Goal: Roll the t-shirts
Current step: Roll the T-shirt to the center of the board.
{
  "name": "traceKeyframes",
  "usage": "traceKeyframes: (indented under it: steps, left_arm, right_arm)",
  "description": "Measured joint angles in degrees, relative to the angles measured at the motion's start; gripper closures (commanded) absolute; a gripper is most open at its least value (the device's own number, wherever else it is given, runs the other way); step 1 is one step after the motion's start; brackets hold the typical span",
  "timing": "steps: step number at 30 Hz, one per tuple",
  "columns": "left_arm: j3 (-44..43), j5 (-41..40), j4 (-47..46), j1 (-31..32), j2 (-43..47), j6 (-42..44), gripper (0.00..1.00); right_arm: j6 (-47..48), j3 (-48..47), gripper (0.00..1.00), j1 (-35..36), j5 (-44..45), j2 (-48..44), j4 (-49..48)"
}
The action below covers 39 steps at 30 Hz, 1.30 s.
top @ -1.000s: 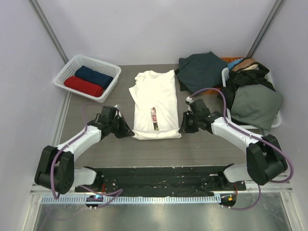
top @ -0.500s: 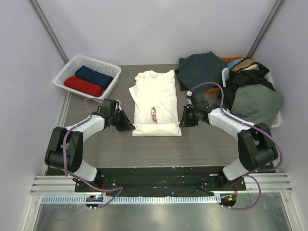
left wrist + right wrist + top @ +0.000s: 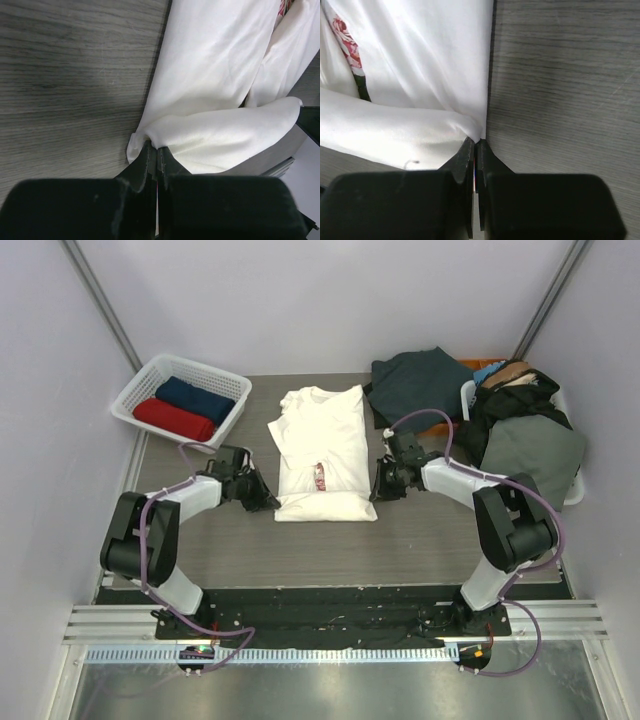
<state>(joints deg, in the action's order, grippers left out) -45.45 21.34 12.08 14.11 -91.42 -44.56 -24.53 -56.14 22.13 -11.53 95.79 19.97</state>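
The cream shirt (image 3: 322, 445) lies flat in the middle of the bench (image 3: 420, 540), collar toward the far edge. Its near end is turned over into a thick band (image 3: 326, 507) running across its width. A strip of pink and green print (image 3: 320, 477) shows just beyond that band. The left gripper (image 3: 268, 502) sits low at the band's left end, and the right gripper (image 3: 378, 492) sits at its right end, so the two arms face each other across the shirt. In the left wrist view, the left gripper (image 3: 154, 150) has its fingers pressed together on the corner of the turned cloth (image 3: 215, 60), with a fold of cream fabric pinched between the tips. In the right wrist view, the right gripper (image 3: 476, 145) is likewise shut tight, nipping the shirt (image 3: 420, 60) right at its edge where it meets the bare wood grain. At the far left corner stands a white lattice basket (image 3: 231, 416) holding a rolled red shirt (image 3: 173, 420) and a rolled navy shirt (image 3: 195, 398) side by side. A dark green garment (image 3: 415, 385) is heaped at the far edge, right of the cream shirt. Beyond it, at the far right corner, a white bin (image 3: 467, 395) overflows with dark clothes (image 3: 525, 440).
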Motion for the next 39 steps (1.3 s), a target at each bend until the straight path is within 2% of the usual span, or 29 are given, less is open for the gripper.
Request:
traceKeyframes:
  steps: [14,16,17,19,20,21,27,31,33,34,36,37,38,39]
  left_arm:
    - [-3.08,-1.62,-1.05,0.0,-4.48,0.26,0.98]
    - [-3.08,-1.64,-1.14,0.0,-4.48,0.26,0.95]
    - [-3.08,-1.64,-1.16,0.0,-4.48,0.28,0.87]
    - [-3.06,-1.7,-1.16,0.02,-4.37,0.35,0.82]
    - [-3.04,-1.92,-1.16,0.0,-4.15,0.42,0.76]
    - [-3.02,-2.34,-1.14,0.0,-3.82,0.5,0.73]
    - [-3.43,-4.55,0.35,0.0,-0.37,1.57,0.67]
    - [-5.2,-5.84,2.82,-0.02,3.17,1.75,0.66]
    - [-5.75,-7.34,4.35,0.07,6.29,1.77,0.65]
    - [-5.88,-8.37,5.05,0.33,8.22,1.77,0.68]
    - [-5.97,-11.08,6.64,1.4,12.41,1.77,0.75]
    - [-5.99,-11.87,7.15,2.23,14.45,1.7,0.87]
    - [-5.99,-11.91,7.5,3.32,16.31,1.6,0.93]
    - [-5.97,-11.63,7.48,4.24,17.57,1.07,0.98]
  right_arm:
    - [-0.76,-0.22,0.98,-0.17,1.66,2.43,-1.31]
    - [-0.87,-0.22,0.9,-0.17,1.75,2.4,-1.36]
    - [-0.98,-0.24,0.88,-0.17,1.75,2.43,-1.38]
    - [-1.2,-0.24,0.77,-0.17,1.75,2.38,-1.49]
    - [-1.29,-0.31,0.73,-0.17,1.77,2.36,-1.49]
    - [-1.42,-0.39,0.64,-0.2,1.81,2.29,-1.51]
    - [-1.6,-1.51,0.54,-0.46,2.14,0.28,-1.07]
    - [-1.57,-2.78,0.52,-0.5,2.95,-2.69,-0.83]
    - [-1.57,-2.8,0.55,-0.35,3.93,-5.22,-0.46]
    - [-1.6,-2.8,0.58,-0.11,4.52,-6.8,-0.15]
    - [-1.84,-2.78,0.76,0.57,5.01,-10.34,0.07]
    - [-2.16,-2.67,0.83,1.01,4.59,-12.07,-0.2]
    - [-2.86,-2.21,0.96,1.38,3.15,-13.77,-1.14]
    - [-3.78,-1.2,0.99,1.62,1.03,-15.39,-2.89]
